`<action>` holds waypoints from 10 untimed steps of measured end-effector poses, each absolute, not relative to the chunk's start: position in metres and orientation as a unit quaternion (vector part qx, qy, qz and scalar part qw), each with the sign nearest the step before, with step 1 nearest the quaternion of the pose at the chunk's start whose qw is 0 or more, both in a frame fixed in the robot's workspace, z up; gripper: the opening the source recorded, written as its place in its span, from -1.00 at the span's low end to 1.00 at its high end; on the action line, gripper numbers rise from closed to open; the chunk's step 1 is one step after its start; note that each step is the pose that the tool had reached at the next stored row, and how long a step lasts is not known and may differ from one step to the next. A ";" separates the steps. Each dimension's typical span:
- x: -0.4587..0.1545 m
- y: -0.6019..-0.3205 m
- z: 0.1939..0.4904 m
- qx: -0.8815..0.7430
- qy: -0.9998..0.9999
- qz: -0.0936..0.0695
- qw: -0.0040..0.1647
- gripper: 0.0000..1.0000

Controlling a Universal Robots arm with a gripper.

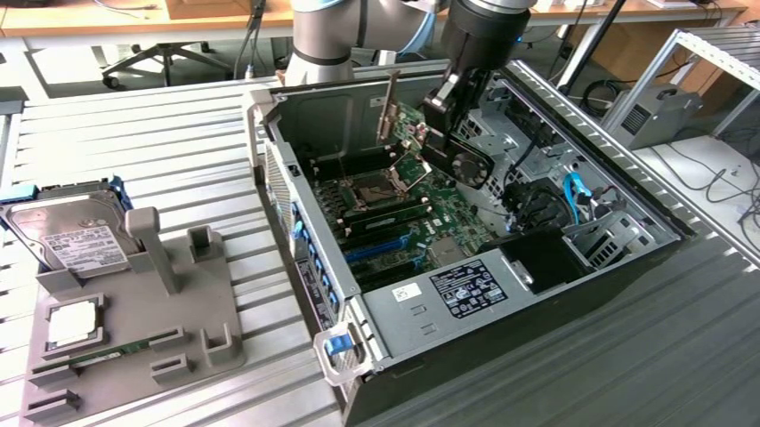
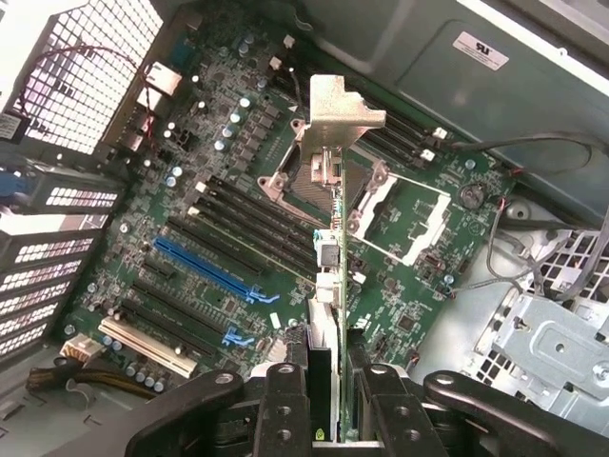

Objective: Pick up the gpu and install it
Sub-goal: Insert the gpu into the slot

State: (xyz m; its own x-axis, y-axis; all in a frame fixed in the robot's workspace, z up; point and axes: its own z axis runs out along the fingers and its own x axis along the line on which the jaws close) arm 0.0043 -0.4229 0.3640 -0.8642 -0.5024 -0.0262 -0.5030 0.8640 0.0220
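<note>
You're pinching gpu (image 2: 328, 276) across flat faces with gripper (image 2: 331, 386), jaws closed on card; it's hanging edge-on above motherboard (image 2: 219, 190) inside case (image 1: 398, 311). Likely light, stiff, fragile: bare board edge looking safest hold, not fan (image 1: 475, 167).

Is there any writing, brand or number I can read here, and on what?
Nothing reads clearly.
White label on the hard drive: too small.
Black label on the computer case: too small.
White sticker beside it: too small.
Pale label on the case wall: blurred.
</note>
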 end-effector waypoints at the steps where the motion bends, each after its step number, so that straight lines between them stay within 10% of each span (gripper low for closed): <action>1: 0.004 -0.423 0.364 -0.262 0.965 0.014 0.010 -0.48; 10: 0.004 -0.423 0.364 -0.281 0.960 0.014 0.009 -0.48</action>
